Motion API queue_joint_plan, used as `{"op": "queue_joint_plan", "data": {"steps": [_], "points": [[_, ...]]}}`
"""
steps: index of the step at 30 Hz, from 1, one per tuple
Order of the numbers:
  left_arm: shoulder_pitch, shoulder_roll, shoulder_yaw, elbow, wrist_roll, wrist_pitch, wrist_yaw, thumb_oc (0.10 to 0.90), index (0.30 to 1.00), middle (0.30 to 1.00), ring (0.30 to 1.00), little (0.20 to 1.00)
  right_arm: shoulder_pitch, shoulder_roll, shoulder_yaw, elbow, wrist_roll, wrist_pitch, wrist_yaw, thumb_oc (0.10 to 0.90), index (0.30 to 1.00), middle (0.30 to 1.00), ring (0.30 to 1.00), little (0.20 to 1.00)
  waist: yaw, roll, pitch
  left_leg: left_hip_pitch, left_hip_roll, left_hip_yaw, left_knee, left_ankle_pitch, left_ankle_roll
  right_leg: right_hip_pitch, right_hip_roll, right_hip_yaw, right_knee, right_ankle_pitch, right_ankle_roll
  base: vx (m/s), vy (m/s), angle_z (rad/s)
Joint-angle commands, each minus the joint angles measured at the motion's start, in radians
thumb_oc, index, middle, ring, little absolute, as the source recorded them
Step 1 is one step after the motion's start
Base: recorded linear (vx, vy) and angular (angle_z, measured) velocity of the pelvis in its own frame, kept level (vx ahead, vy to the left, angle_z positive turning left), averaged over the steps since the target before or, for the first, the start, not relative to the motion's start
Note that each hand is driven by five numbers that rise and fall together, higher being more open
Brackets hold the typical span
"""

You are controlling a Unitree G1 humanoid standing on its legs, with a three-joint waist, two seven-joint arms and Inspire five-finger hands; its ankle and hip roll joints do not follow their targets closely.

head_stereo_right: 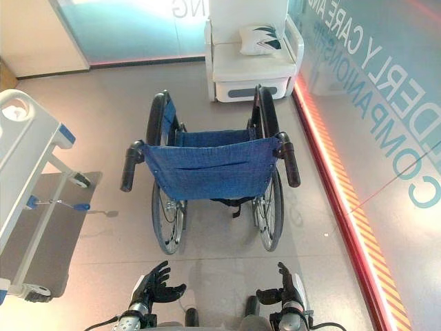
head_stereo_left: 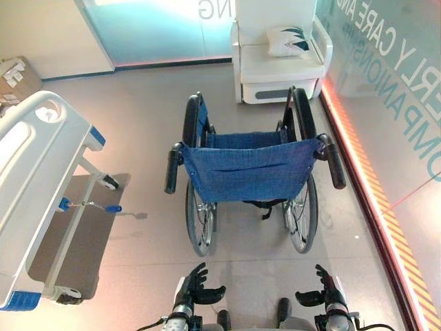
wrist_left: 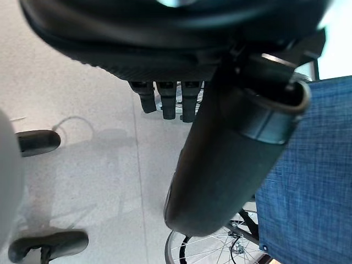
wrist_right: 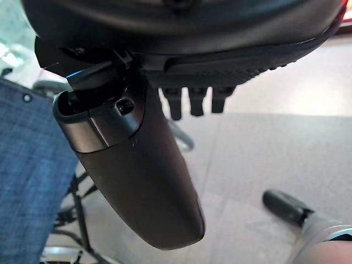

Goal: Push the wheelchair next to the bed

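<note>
Blue fabric backrest, dark tubular frame, two large spoked wheels: one folding wheelchair [head_stereo_left: 251, 172], standing on the floor at the centre of our head view, its back toward us. Bed [head_stereo_left: 31, 172], white with blue corner caps, lies at 9 o'clock, well apart from the chair. White armchair [head_stereo_left: 279, 58] with a cushion stands at 12 o'clock beyond it.

Handling, as we judge it: rigid frame, fairly heavy, rolls freely on hard floor; small front casters would let it veer if pushed unevenly. The cloth back is soft and would give, so it makes a poor push point.

Hold points: left push handle [head_stereo_left: 173, 169] at 10 o'clock and right push handle [head_stereo_left: 333, 162] at 2 o'clock, both dark grips angled down toward us.

Left robot hand [head_stereo_left: 196, 286] at 7 o'clock and right robot hand [head_stereo_left: 324, 289] at 5 o'clock: fingers loosely spread, thumbs turned inward, holding nothing, short of the handles. We judge no turn will be needed.
</note>
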Motion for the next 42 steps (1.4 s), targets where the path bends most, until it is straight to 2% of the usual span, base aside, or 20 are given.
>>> {"op": "queue_joint_plan", "data": {"steps": [1, 5, 10, 12, 14, 15, 19, 20, 23, 24, 25, 26, 27, 31, 32, 33, 34, 37, 42], "points": [[-0.073, 0.017, 0.007, -0.034, 0.046, -0.069, 0.037, 0.800, 0.900, 0.900, 0.900, 0.900, -0.036, -0.017, 0.020, -0.052, 0.032, -0.102, 0.050, 0.800, 0.900, 0.900, 0.900, 0.900, 0.012, -0.019, 0.002, -0.048, -0.046, -0.016, 0.041, -0.021, 0.032, 0.023, 0.000, -0.001, 0.105, -0.097, -0.023, 0.00, 0.000, 0.00], [-0.064, 0.004, 0.019, -0.007, 0.009, -0.044, -0.021, 0.800, 0.900, 0.900, 0.900, 0.900, -0.030, -0.009, 0.005, -0.044, 0.049, -0.124, 0.043, 0.800, 0.900, 0.900, 0.900, 0.900, 0.010, -0.017, -0.005, -0.034, -0.048, -0.016, 0.049, -0.023, 0.032, 0.040, -0.005, -0.005, 0.107, -0.098, -0.025, 0.07, 0.005, 0.02], [-0.054, -0.007, 0.020, 0.005, -0.007, -0.049, -0.005, 0.800, 0.900, 0.900, 0.900, 0.900, -0.032, -0.008, -0.018, -0.041, 0.111, -0.104, 0.043, 0.800, 0.900, 0.900, 0.900, 0.900, 0.007, -0.014, -0.010, -0.021, -0.048, -0.012, 0.049, -0.026, 0.033, 0.050, -0.005, -0.003, 0.110, -0.100, -0.026, 0.05, 0.007, 0.01], [-0.048, -0.008, 0.036, -0.002, -0.029, -0.049, -0.007, 0.800, 0.900, 0.900, 0.900, 0.900, -0.031, -0.010, -0.036, -0.055, 0.162, -0.093, 0.079, 0.800, 0.900, 0.900, 0.900, 0.900, 0.008, -0.015, -0.013, -0.012, -0.048, -0.013, 0.045, -0.024, 0.034, 0.058, -0.005, -0.002, 0.107, -0.097, -0.026, 0.05, -0.010, 0.00], [-0.043, -0.001, 0.054, -0.012, -0.042, -0.034, 0.021, 0.800, 0.900, 0.900, 0.900, 0.900, -0.029, -0.018, -0.048, -0.070, 0.162, -0.098, 0.098, 0.800, 0.900, 0.900, 0.900, 0.900, 0.011, -0.019, -0.017, -0.004, -0.048, -0.014, 0.044, -0.023, 0.033, 0.064, -0.004, -0.003, 0.107, -0.095, -0.024, 0.06, -0.029, 0.01], [-0.042, 0.006, 0.073, -0.022, -0.034, -0.002, 0.040, 0.800, 0.900, 0.900, 0.900, 0.900, -0.029, -0.028, -0.060, -0.098, 0.187, -0.092, 0.106, 0.800, 0.900, 0.900, 0.900, 0.900, 0.012, -0.022, -0.020, 0.002, -0.048, -0.013, 0.043, -0.022, 0.033, 0.071, -0.005, -0.004, 0.105, -0.091, -0.022, 0.07, -0.044, 0.01], [-0.061, 0.069, 0.149, -0.059, -0.054, 0.045, 0.073, 0.800, 0.900, 0.900, 0.900, 0.900, -0.054, -0.089, -0.113, -0.172, 0.251, -0.058, 0.145, 0.800, 0.900, 0.900, 0.900, 0.900, 0.014, -0.034, -0.030, 0.024, -0.043, -0.014, 0.040, -0.022, 0.032, 0.089, -0.001, 0.002, 0.101, -0.088, -0.020, 0.07, -0.051, 0.00], [-0.079, 0.107, 0.208, -0.089, -0.045, 0.078, 0.092, 0.800, 0.900, 0.900, 0.900, 0.900, -0.066, -0.124, -0.145, -0.193, 0.273, -0.038, 0.165, 0.800, 0.900, 0.900, 0.900, 0.900, 0.015, -0.039, -0.040, 0.034, -0.041, -0.012, 0.036, -0.024, 0.032, 0.098, 0.000, 0.005, 0.097, -0.088, -0.019, 0.08, -0.037, 0.01], [-0.124, 0.190, 0.264, -0.163, -0.078, 0.089, 0.146, 0.800, 0.900, 0.900, 0.900, 0.900, -0.111, -0.234, -0.228, -0.228, 0.331, -0.008, 0.226, 0.800, 0.900, 0.900, 0.900, 0.900, 0.016, -0.040, -0.053, 0.049, -0.038, -0.007, 0.033, -0.027, 0.029, 0.111, 0.001, 0.006, 0.093, -0.086, -0.016, 0.06, -0.014, 0.01], [-0.130, 0.199, 0.270, -0.172, -0.083, 0.094, 0.149, 0.800, 0.900, 0.900, 0.900, 0.900, -0.118, -0.249, -0.237, -0.234, 0.338, 0.001, 0.234, 0.800, 0.900, 0.900, 0.900, 0.900, 0.016, -0.040, -0.054, 0.051, -0.038, -0.007, 0.033, -0.027, 0.029, 0.112, 0.001, 0.006, 0.093, -0.086, -0.016, 0.05, 0.013, 0.05], [-0.162, 0.250, 0.301, -0.209, -0.129, 0.087, 0.165, 0.800, 0.900, 0.900, 0.900, 0.900, -0.159, -0.316, -0.273, -0.249, 0.367, 0.028, 0.261, 0.800, 0.900, 0.900, 0.900, 0.900, 0.016, -0.039, -0.059, 0.058, -0.038, -0.008, 0.033, -0.028, 0.027, 0.117, 0.000, 0.007, 0.094, -0.087, -0.015, 0.03, 0.012, 0.03], [-0.164, 0.253, 0.303, -0.213, -0.129, 0.088, 0.166, 0.800, 0.900, 0.900, 0.900, 0.900, -0.163, -0.321, -0.275, -0.250, 0.369, 0.034, 0.262, 0.800, 0.900, 0.900, 0.900, 0.900, 0.016, -0.039, -0.058, 0.058, -0.038, -0.008, 0.034, -0.028, 0.027, 0.118, -0.001, 0.007, 0.095, -0.088, -0.015, 0.05, 0.023, 0.03], [-0.197, 0.297, 0.324, -0.264, -0.133, 0.102, 0.189, 0.800, 0.900, 0.900, 0.900, 0.900, -0.212, -0.382, -0.295, -0.276, 0.383, 0.090, 0.257, 0.800, 0.900, 0.900, 0.900, 0.900, 0.019, -0.039, -0.062, 0.061, -0.038, -0.009, 0.035, -0.028, 0.025, 0.120, -0.003, 0.005, 0.099, -0.087, -0.013, 0.03, 0.022, 0.02], [-0.269, 0.356, 0.327, -0.308, -0.130, 0.106, 0.238, 0.800, 0.900, 0.900, 0.900, 0.900, -0.321, -0.460, -0.282, -0.307, 0.381, 0.142, 0.198, 0.800, 0.900, 0.900, 0.900, 0.900, 0.022, -0.034, -0.062, 0.066, -0.041, -0.018, 0.031, -0.021, 0.023, 0.121, -0.007, 0.004, 0.105, -0.083, -0.010, 0.03, 0.036, 0.01], [-0.299, 0.377, 0.325, -0.320, -0.123, 0.106, 0.266, 0.800, 0.900, 0.900, 0.900, 0.900, -0.374, -0.484, -0.265, -0.323, 0.384, 0.168, 0.154, 0.800, 0.900, 0.900, 0.900, 0.900, 0.023, -0.032, -0.063, 0.066, -0.043, -0.022, 0.030, -0.017, 0.022, 0.121, -0.009, 0.005, 0.105, -0.081, -0.009, 0.02, 0.030, 0.01], [-0.301, 0.376, 0.326, -0.320, -0.123, 0.107, 0.267, 0.800, 0.900, 0.900, 0.900, 0.900, -0.377, -0.484, -0.263, -0.322, 0.384, 0.169, 0.152, 0.800, 0.900, 0.900, 0.900, 0.900, 0.022, -0.032, -0.061, 0.066, -0.043, -0.022, 0.030, -0.017, 0.022, 0.121, -0.009, 0.005, 0.105, -0.081, -0.009, 0.04, 0.038, 0.00], [-0.337, 0.399, 0.320, -0.327, -0.137, 0.110, 0.295, 0.800, 0.900, 0.900, 0.900, 0.900, -0.435, -0.504, -0.244, -0.337, 0.379, 0.202, 0.098, 0.800, 0.900, 0.900, 0.900, 0.900, 0.021, -0.030, -0.062, 0.065, -0.045, -0.026, 0.030, -0.015, 0.021, 0.121, -0.011, 0.006, 0.104, -0.079, -0.007, 0.04, 0.020, 0.00], [-0.388, 0.431, 0.307, -0.335, -0.135, 0.120, 0.334, 0.800, 0.900, 0.900, 0.900, 0.900, -0.515, -0.524, -0.214, -0.347, 0.366, 0.249, 0.030, 0.800, 0.900, 0.900, 0.900, 0.900, 0.022, -0.029, -0.062, 0.062, -0.045, -0.032, 0.029, -0.012, 0.018, 0.123, -0.010, 0.008, 0.099, -0.078, -0.004, 0.03, 0.010, 0.00], [-0.472, 0.499, 0.290, -0.365, -0.165, 0.142, 0.325, 0.800, 0.900, 0.900, 0.900, 0.900, -0.605, -0.561, -0.185, -0.382, 0.344, 0.329, -0.024, 0.800, 0.900, 0.900, 0.900, 0.900, 0.029, -0.033, -0.058, 0.049, -0.044, -0.033, 0.034, -0.008, 0.013, 0.122, -0.011, 0.004, 0.091, -0.074, -0.001, 0.02, -0.004, 0.03]]}}
